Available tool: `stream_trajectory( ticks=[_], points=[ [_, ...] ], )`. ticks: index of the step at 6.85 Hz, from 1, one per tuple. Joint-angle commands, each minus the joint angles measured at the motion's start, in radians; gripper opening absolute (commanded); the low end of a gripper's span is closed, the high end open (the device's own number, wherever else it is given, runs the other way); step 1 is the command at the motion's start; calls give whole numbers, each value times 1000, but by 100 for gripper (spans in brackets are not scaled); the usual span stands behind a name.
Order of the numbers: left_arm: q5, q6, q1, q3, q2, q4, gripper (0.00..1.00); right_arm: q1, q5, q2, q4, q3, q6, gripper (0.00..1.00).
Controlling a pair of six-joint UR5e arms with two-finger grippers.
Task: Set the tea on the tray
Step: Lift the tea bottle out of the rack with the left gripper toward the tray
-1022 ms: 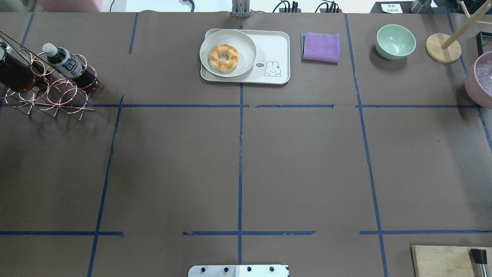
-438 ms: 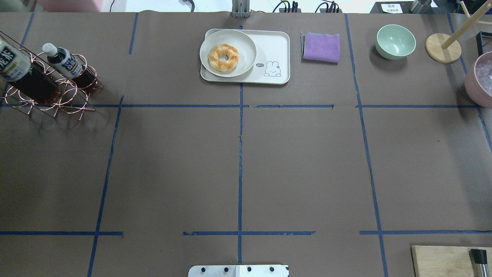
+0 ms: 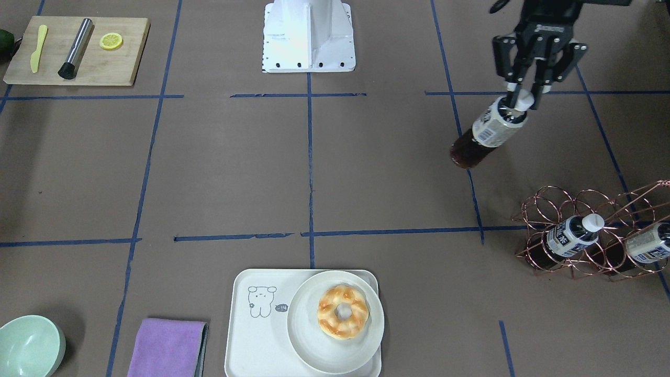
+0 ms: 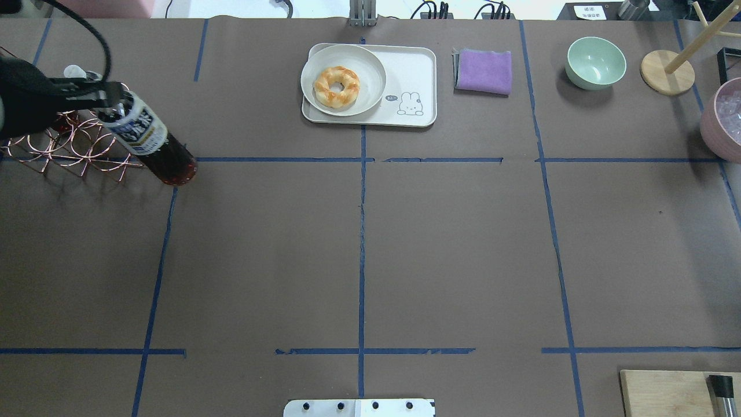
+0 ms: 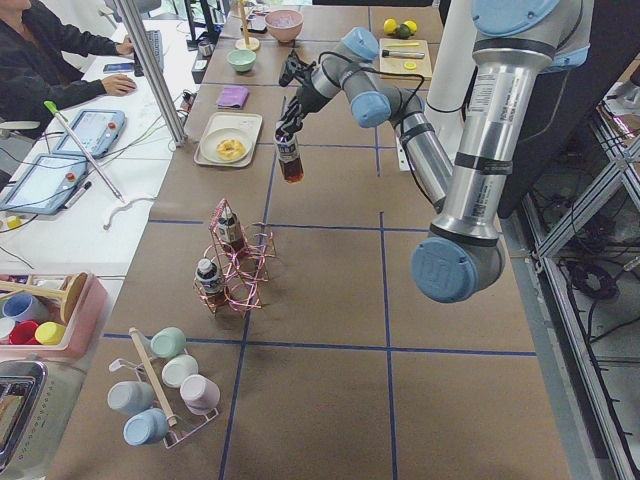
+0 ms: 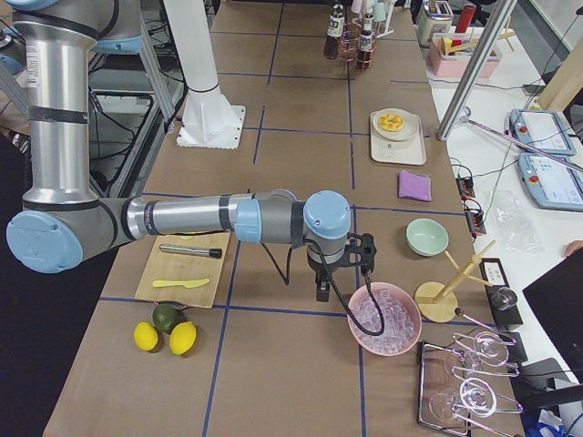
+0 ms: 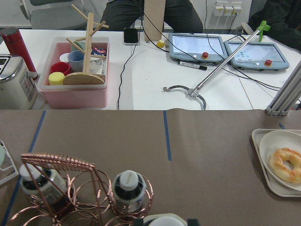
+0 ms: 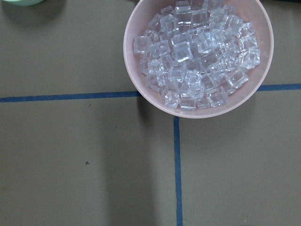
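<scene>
Overhead exterior | left gripper (image 4: 117, 108) clamps clear plastic tea (image 4: 149, 141); cream rounded tray (image 4: 414, 68)

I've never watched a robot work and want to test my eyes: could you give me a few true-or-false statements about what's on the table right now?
1. The left gripper grips a tea bottle at its cap end. True.
2. That bottle stands on the tray. False: it hangs from the gripper over the table, away from the tray.
3. A doughnut lies on a plate on the tray. True.
4. The wire rack is empty. False: two bottles sit in it.
5. The purple cloth lies on the tray. False: it lies beside the tray, on the table.
</scene>
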Motion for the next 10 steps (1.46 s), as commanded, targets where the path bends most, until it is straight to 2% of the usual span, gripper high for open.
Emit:
stream_trajectory(
  ticks=[1,4,7,8,10],
  points=[
    [169,-91,224,77,-193,128,0,0,-2,0,1,-2,-3,100],
    [177,-166,268,302,-397,114,0,0,0,0,2,3,-3,100],
    [203,-168,275,471,-502,69,0,0,0,0,2,5,-1,100],
    [261,-167,315,490,-502,64,0,0,0,0,2,5,-1,100],
    [268,-159,320,499,-505,62,0,0,0,0,1,3,-1,100]
  ],
)
